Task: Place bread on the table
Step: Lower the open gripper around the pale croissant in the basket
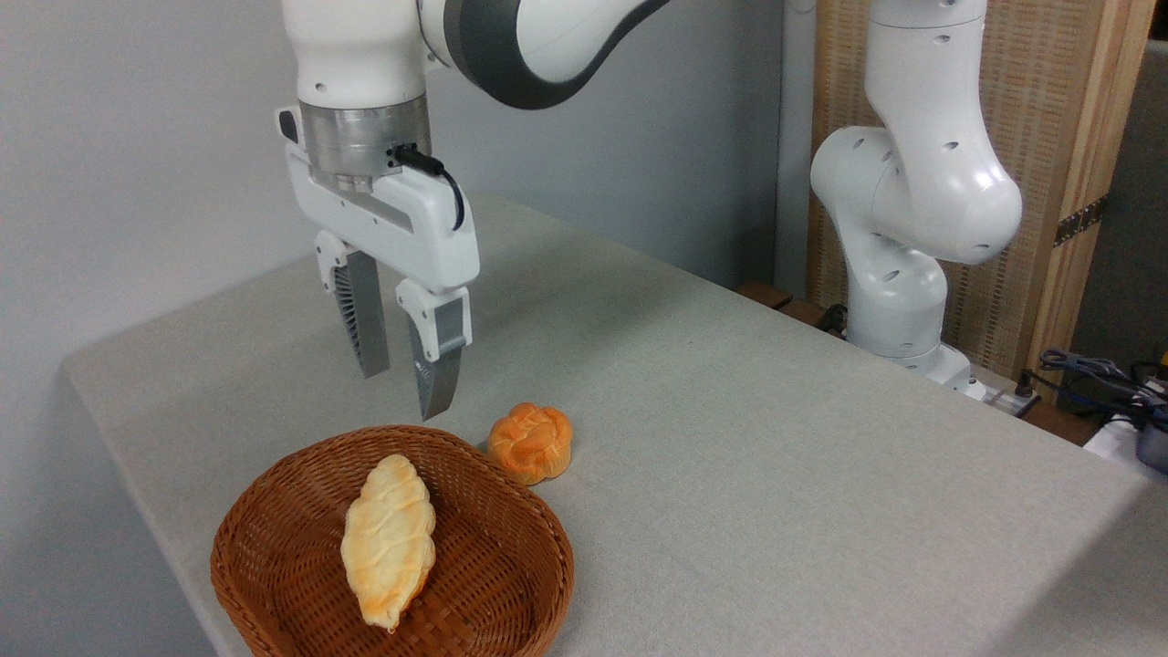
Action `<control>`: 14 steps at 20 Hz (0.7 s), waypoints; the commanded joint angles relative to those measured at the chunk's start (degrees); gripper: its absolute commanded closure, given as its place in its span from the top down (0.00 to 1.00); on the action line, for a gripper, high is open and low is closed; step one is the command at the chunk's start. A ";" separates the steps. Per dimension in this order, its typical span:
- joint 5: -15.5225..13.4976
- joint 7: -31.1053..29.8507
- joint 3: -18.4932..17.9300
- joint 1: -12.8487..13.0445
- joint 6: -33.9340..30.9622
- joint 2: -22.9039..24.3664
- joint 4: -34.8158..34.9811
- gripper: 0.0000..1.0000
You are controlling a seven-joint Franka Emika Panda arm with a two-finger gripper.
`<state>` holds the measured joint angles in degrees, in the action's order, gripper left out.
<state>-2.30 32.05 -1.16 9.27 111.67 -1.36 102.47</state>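
The bread (388, 538) lies lengthwise in the wicker basket (511, 584) at the near left tabletop (776, 474) corner, whose front rim is cut off by the frame. An orange bun (530, 443) sits just beyond the basket. Above its far rim hangs the pincer (401, 388), fingers parted and empty, touching nothing

One fixed camera looks down obliquely, close, across the table (730, 438) corner.
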 commanded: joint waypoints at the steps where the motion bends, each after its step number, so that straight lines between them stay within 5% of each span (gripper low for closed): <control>1: -0.60 -0.41 -2.00 0.23 4.16 -2.77 -0.16 1.00; 6: -1.30 -5.49 -3.32 0.05 5.66 -6.37 -0.16 1.00; 11: -5.95 -18.76 -4.37 0.05 10.13 -9.62 -0.16 1.00; 14: -7.55 -20.80 -4.37 0.05 12.86 -11.21 -0.16 1.00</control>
<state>-7.81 14.03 -4.97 9.05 121.93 -11.16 102.61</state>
